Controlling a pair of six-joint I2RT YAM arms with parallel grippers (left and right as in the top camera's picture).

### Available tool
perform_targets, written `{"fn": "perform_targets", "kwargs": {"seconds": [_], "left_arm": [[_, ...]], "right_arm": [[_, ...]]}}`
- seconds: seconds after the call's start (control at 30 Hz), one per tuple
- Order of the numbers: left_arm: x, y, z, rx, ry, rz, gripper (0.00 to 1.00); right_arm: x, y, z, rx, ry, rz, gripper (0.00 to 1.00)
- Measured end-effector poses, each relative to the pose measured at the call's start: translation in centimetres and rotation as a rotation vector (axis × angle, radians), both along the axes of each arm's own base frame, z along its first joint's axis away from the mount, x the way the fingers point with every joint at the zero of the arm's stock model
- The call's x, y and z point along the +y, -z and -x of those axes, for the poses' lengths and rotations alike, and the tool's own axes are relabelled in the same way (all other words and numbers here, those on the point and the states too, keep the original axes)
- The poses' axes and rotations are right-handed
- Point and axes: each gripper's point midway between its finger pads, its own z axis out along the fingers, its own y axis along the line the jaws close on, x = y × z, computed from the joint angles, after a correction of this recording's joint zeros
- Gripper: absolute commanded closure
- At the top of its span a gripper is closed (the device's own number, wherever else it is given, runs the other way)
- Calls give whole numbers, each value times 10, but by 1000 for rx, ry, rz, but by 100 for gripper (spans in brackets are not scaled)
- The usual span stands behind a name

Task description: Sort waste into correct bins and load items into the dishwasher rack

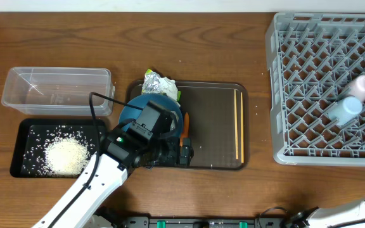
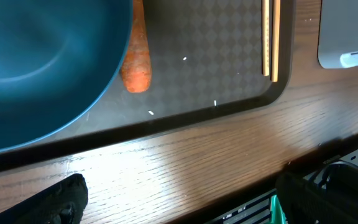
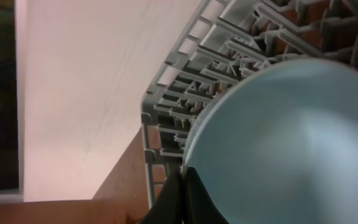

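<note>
My left hand [image 2: 185,208] hung spread wide and empty over the near part of the brown serving tray [image 2: 229,68]. Past the tray's near lip, the dark blue bowl [image 2: 36,56] filled the left end. The slim orange carrot [image 2: 137,53] lay just beside the bowl's right side, its blunt end pointing near. A free strip of tray separated the carrot from the wooden chopsticks [image 2: 270,37], which lay side by side along the right edge. The crumpled foil wrapper [image 1: 159,83] sat at the tray's far-left corner. The rice heap [image 1: 65,155] lay in the black tray [image 1: 27,136] to the left. My right hand [image 3: 182,177] pinched the rim of the small light blue bowl [image 3: 291,143] above a corner of the grey dishwasher rack [image 3: 229,59].
</note>
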Motion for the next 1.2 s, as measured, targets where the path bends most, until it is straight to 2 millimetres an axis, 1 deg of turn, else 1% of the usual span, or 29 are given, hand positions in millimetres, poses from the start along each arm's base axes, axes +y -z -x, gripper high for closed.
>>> {"fn": "perform_targets", "kwargs": {"seconds": [0.13, 0.4, 0.57, 0.77, 0.8, 0.87, 0.97, 1.07, 1.2], "left_arm": [[0, 0, 0, 0, 0, 0, 0], [0, 0, 0, 0, 0, 0, 0], [0, 0, 0, 0, 0, 0, 0], [0, 0, 0, 0, 0, 0, 0], [0, 0, 0, 0, 0, 0, 0], [0, 0, 0, 0, 0, 0, 0], [0, 0, 0, 0, 0, 0, 0], [0, 0, 0, 0, 0, 0, 0], [0, 0, 0, 0, 0, 0, 0]], "right_arm": [[-1, -2, -1, -14, -3, 7, 99], [3, 2, 3, 16, 3, -41, 99], [-2, 8, 13, 56, 34, -72, 98], [-6, 15, 22, 92, 55, -78, 92], [-6, 15, 22, 94, 56, -77, 92], [-7, 16, 23, 94, 58, -70, 96], [-9, 14, 21, 79, 53, -52, 99], [-14, 8, 18, 43, 50, -21, 99], [-24, -6, 10, -29, 56, 28, 99]]}}
